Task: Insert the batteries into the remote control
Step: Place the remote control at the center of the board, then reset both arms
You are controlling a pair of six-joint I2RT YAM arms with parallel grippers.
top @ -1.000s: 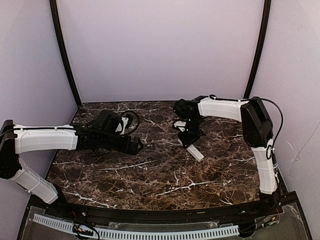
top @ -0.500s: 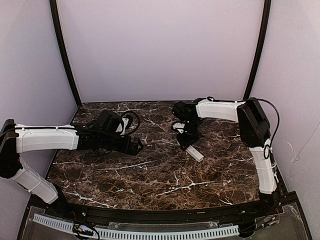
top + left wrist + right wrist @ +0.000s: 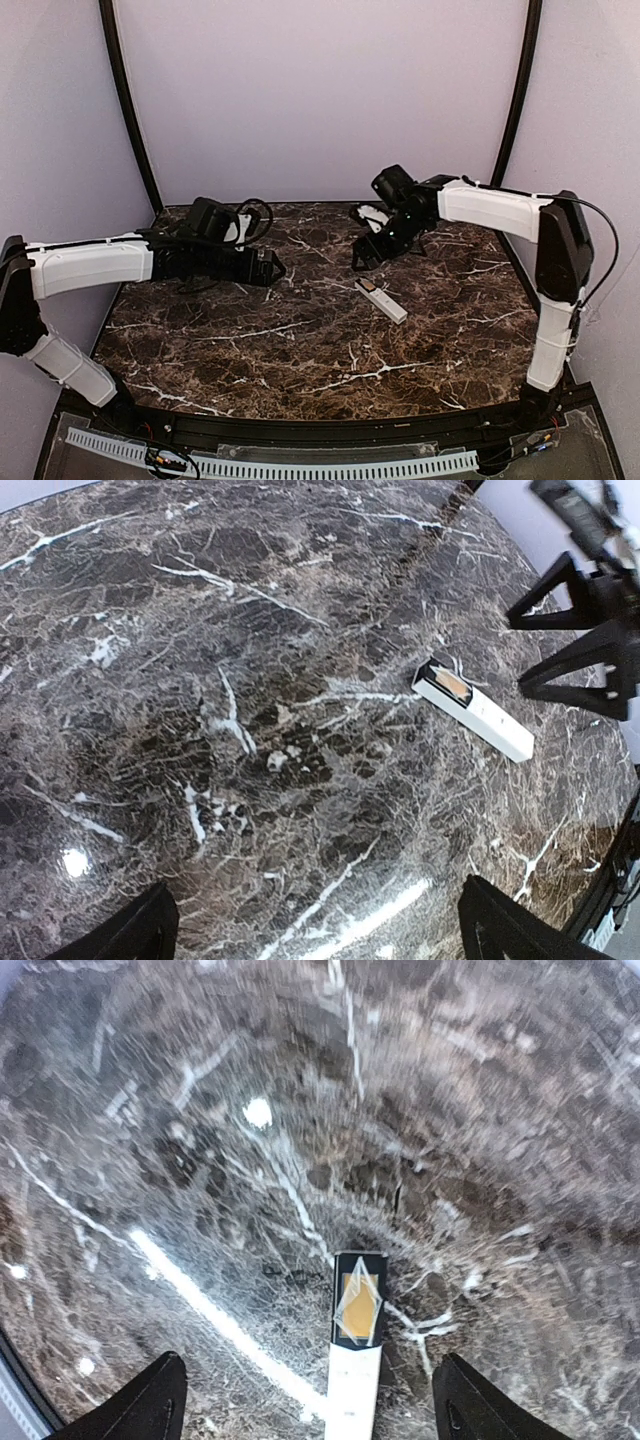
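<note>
I'm working in what looks like a robotics lab test cell, not a lived-in room. Plain pale lilac walls (image 3: 320, 90) close it in on three sides like a booth, and black poles (image 3: 128, 110) curve up at the back corners. The worktop (image 3: 300, 350) is a dark marble-patterned slab. A white-and-black left arm (image 3: 90, 270) and right arm (image 3: 495, 208) rise from its near edge. A loose cable (image 3: 255, 210) loops off the right arm, and a white slotted strip (image 3: 270, 467) runs along the front frame
</note>
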